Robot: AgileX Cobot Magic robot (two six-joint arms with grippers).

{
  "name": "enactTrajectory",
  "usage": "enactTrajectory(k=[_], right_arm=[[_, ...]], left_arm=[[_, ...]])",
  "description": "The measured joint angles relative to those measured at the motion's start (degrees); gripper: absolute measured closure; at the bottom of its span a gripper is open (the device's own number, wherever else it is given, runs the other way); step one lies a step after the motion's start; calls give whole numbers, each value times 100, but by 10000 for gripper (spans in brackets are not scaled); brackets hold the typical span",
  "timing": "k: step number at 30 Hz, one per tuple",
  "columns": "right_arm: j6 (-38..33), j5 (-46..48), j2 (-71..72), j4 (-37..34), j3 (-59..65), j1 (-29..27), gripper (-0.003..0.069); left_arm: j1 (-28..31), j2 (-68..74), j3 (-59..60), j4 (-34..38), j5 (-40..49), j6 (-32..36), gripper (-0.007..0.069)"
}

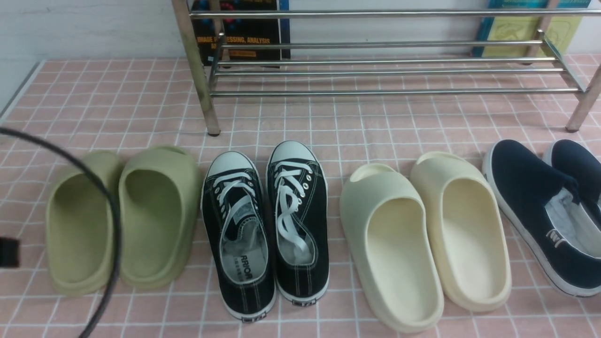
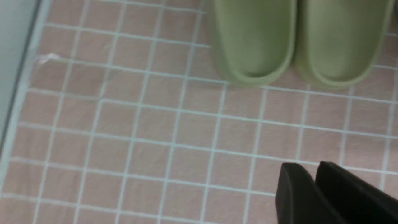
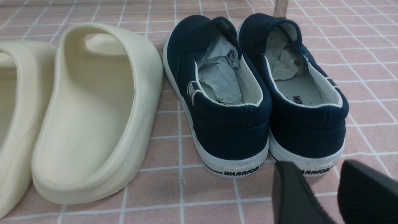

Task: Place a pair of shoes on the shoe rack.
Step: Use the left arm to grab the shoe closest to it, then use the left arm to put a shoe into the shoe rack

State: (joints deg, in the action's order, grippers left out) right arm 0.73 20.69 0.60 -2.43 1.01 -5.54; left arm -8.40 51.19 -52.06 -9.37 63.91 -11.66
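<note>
The tiled floor carries everything here, and across its far side stands the shoe rack, chrome bars over splayed legs. No shoes show on the bars in view, so the placing part of the task looks wholly undone. Behind the rack lean a dark book and a yellow-green one. In front of the rack the footwear sits in a row: green slides to the left, then the task's own black sneakers, then cream slides and navy slip-ons. Both sneakers rest sole down on the floor, side by side, toes toward the rack and heels toward the robot, with white laces lying loose over the nearer-right one. Neither is gripped or lifted. What is left, then, is nearly all of it: take hold of the pair, raise it and set it on the bars, together or one after the other. A dark cable arcs in front of the green slides. The right fingers stand apart with nothing between them, near the navy heels. The left fingers hang over bare tiles, narrow and holding nothing visible; whether their tips quite meet I cannot tell.
</note>
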Motion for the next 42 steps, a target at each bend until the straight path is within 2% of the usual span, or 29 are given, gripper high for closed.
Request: enactTrajectory(k=[6, 7, 8, 10, 13, 16, 18, 19, 20, 21, 23, 25, 26, 27, 29, 36, 39, 42], right_arm=[[0, 0, 0, 0, 0, 0, 419], [0, 0, 0, 0, 0, 0, 419], [0, 0, 0, 0, 0, 0, 419], [0, 0, 0, 0, 0, 0, 419], [0, 0, 0, 0, 0, 0, 419], [0, 0, 0, 0, 0, 0, 419], [0, 0, 0, 0, 0, 0, 419], [0, 0, 0, 0, 0, 0, 419], [0, 0, 0, 0, 0, 0, 419], [0, 0, 0, 0, 0, 0, 419], [0, 0, 0, 0, 0, 0, 419], [0, 0, 0, 0, 0, 0, 419], [0, 0, 0, 0, 0, 0, 419], [0, 0, 0, 0, 0, 0, 419], [0, 0, 0, 0, 0, 0, 419], [0, 0, 0, 0, 0, 0, 419], [0, 0, 0, 0, 0, 0, 419], [0, 0, 0, 0, 0, 0, 419]], left_arm=[[-1379, 1506, -359, 164, -658, -327, 158], [-1419, 1557, -362, 164, -689, -353, 158], [-1675, 1916, -380, 164, -934, -530, 101], [-1951, 2424, -386, 164, -1278, -786, 43], [-2134, 3012, -394, 164, -1674, -1056, 20], [-2189, 3583, -394, 147, -2137, -1260, 40], [-2189, 4103, -402, 114, -2560, -1427, 95], [-2189, 4136, -401, 109, -2587, -1442, 95], [-2189, 4369, -410, 61, -2775, -1560, 150], [-2189, 4417, -408, 56, -2810, -1592, 158], [-2189, 4557, -408, 30, -2895, -1713, 237], [-2189, 4592, -408, -10, -2877, -1839, 400], [-2189, 4573, -408, -19, -2871, -1846, 425], [-2189, 4457, -408, -45, -2826, -1867, 522], [-2189, 4195, -462, -84, -2660, -1872, 587], [-2047, 3318, -1136, -255, -2057, -1751, 610], [-1809, 3213, -1665, -184, -2034, -1571, 610], [-1407, 3435, -2237, 115, -1989, -1089, 610]])
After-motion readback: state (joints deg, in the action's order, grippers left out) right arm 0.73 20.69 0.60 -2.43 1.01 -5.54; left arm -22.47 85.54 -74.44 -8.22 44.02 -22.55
